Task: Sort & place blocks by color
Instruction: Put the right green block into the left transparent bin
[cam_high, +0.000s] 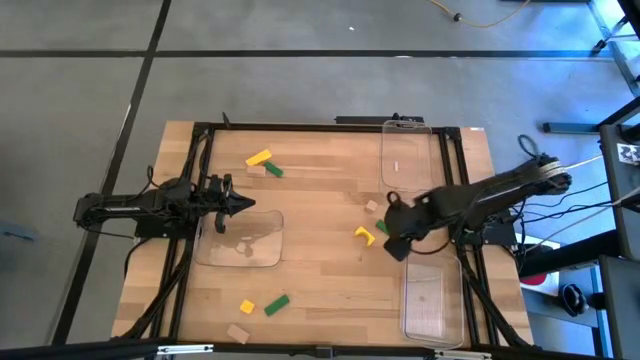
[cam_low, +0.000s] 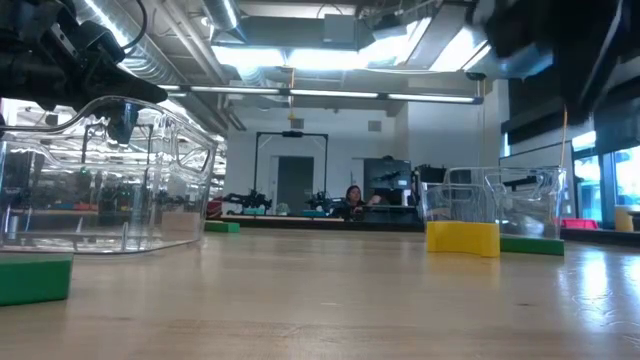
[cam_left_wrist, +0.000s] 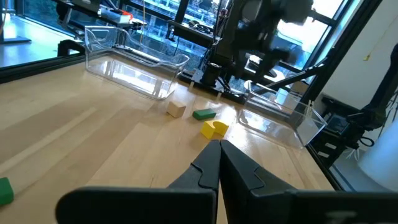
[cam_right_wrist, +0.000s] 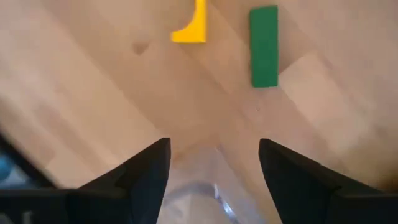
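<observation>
Blocks lie scattered over the wooden table (cam_high: 320, 260) in three loose groups; far side, left of centre: a yellow block (cam_high: 258, 158) touching or just beside a green block (cam_high: 273, 171); near edge: a small yellow block (cam_high: 246, 307), a green block (cam_high: 276, 304) just beside it, and a tan block (cam_high: 237, 333) closer to the edge; right of centre: a tan block (cam_high: 372, 206), a curved yellow block (cam_high: 364, 236) and a green block (cam_right_wrist: 263, 46) just beside it, the latter mostly hidden under the right arm in the high view.

No block can be seen inside any tray; three clear trays on the table: one at the far right (cam_high: 406, 150), one at the near right (cam_high: 432, 300), one at the left (cam_high: 242, 238).

Right gripper (cam_right_wrist: 214, 158) hovers over the table just by the curved yellow and green blocks, at the corner of the near right tray; fingers part open, nothing between them.

Left gripper (cam_high: 240, 205) sits at the far edge of the left tray; fingers pressed together, holding nothing.

A person shows far off in the room beyond the table, in the low view.
</observation>
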